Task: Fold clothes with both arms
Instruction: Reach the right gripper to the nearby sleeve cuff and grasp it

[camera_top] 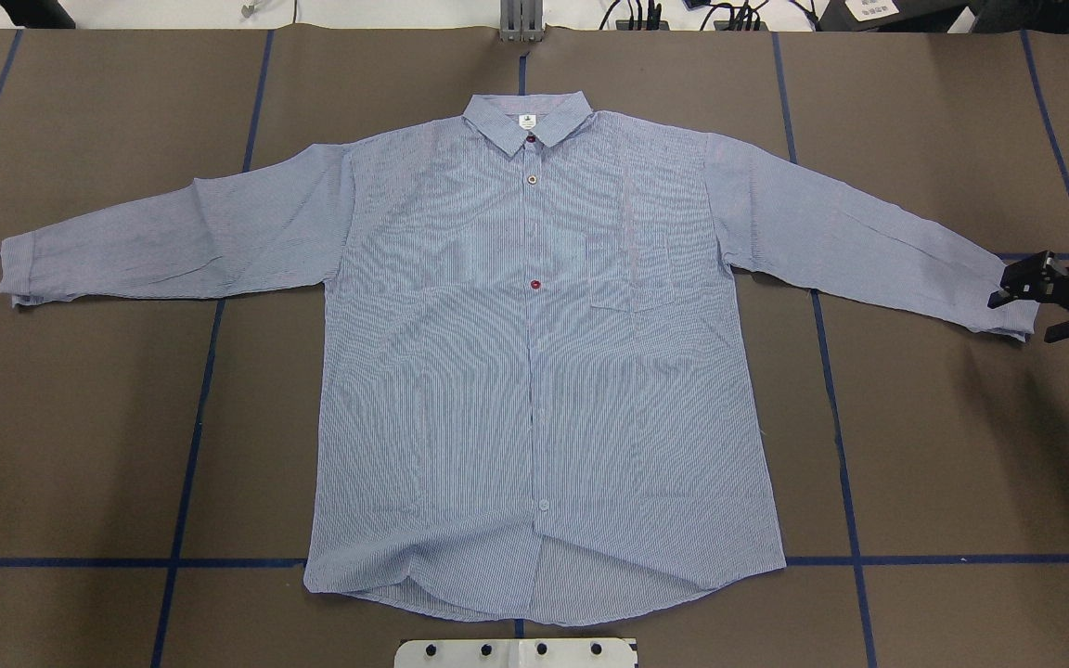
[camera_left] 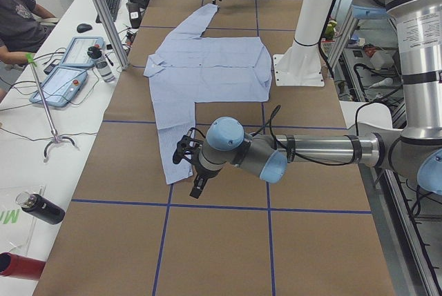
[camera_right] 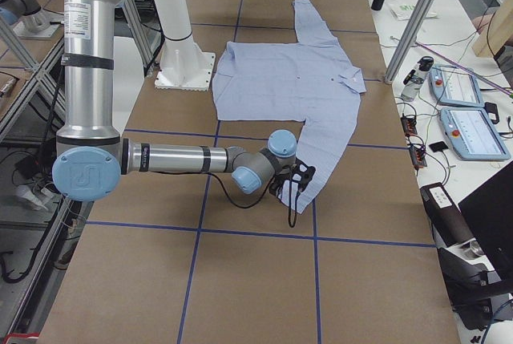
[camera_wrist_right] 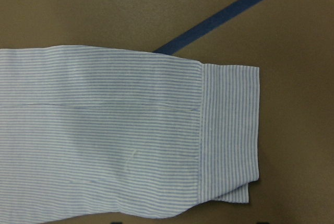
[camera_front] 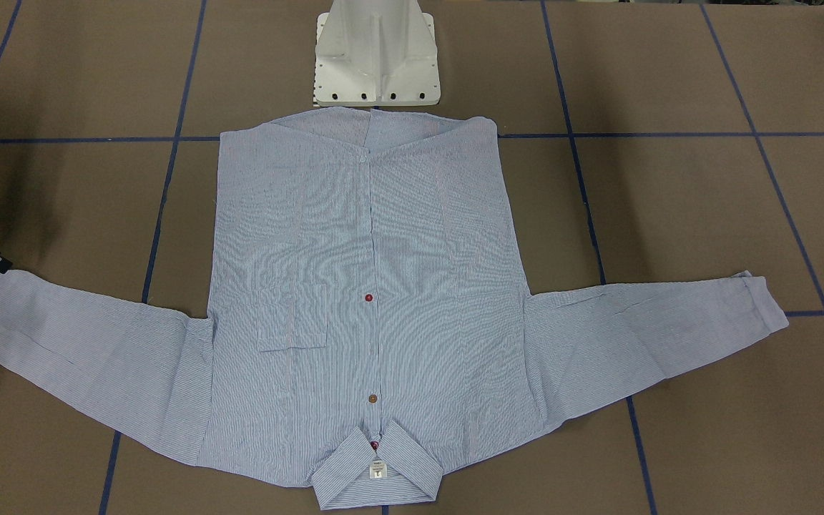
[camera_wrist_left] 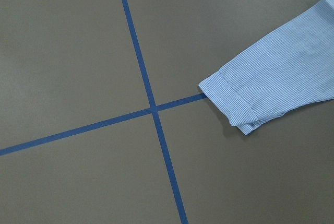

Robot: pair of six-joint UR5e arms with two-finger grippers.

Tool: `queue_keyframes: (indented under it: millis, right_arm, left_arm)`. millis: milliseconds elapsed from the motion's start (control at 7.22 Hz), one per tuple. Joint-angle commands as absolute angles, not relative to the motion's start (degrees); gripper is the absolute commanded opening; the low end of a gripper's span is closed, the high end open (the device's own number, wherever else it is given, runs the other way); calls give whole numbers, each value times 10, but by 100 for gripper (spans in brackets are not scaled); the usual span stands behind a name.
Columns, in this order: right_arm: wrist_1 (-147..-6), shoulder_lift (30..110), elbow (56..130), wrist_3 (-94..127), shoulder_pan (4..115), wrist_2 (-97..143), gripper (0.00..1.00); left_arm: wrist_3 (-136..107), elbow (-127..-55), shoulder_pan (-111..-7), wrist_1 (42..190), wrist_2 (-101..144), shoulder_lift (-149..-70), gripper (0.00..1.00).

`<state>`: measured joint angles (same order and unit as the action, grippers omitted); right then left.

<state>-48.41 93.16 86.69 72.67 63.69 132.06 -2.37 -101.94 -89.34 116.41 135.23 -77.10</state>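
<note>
Closest under the right wrist cam is the right cuff [camera_wrist_right: 229, 130], flat on the desk [camera_top: 80, 445] near its right end, not pinched. Right gripper [camera_top: 1028, 314] sits just beside that cuff. Its jaws look spread and empty, but it's half out of frame in the overhead, so treat that loosely. Left gripper [camera_left: 186, 172] hangs near the left cuff [camera_wrist_left: 232, 104] at the desk's left end; only a side camera catches it, but its jaws are parted. Shirt [camera_top: 534, 371] lies front-up mid-desk, collar [camera_top: 495, 119] toward the operators' edge, hem [camera_top: 534, 608] toward the robot's edge by the pedestal base [camera_top: 516, 652], sleeves [camera_top: 182, 232] out to either end. My read on progress: zero folds made, no sleeve brought in, body not doubled. Everything is left, probably starting with a grasp on each cuff. Count: one shirt, two sleeves, two cuffs, one collar, one label [camera_top: 528, 121], one chest pocket [camera_top: 632, 278], two red buttons [camera_top: 535, 284], one brown button [camera_top: 531, 178], left arm [camera_left: 318, 150] plus right arm [camera_right: 176, 158], two grippers, one base.
</note>
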Motion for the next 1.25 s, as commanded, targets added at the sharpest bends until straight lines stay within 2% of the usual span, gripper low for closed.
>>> queue_keyframes:
  millis: [0,831,1108]
  right_arm:
    - [-483,919,841,731,636,1319,89]
    - [-482,908,813,734,617,1290,83]
    - [-479,911,817,736,618,1290,73]
  left_arm:
    - [-24,-1020,-894,1165,1353,-772,100]
    - [-24,-1024,-894,1165,1353,-772,100]
    - [-24,-1026,-894,1165,1353,-772,100]
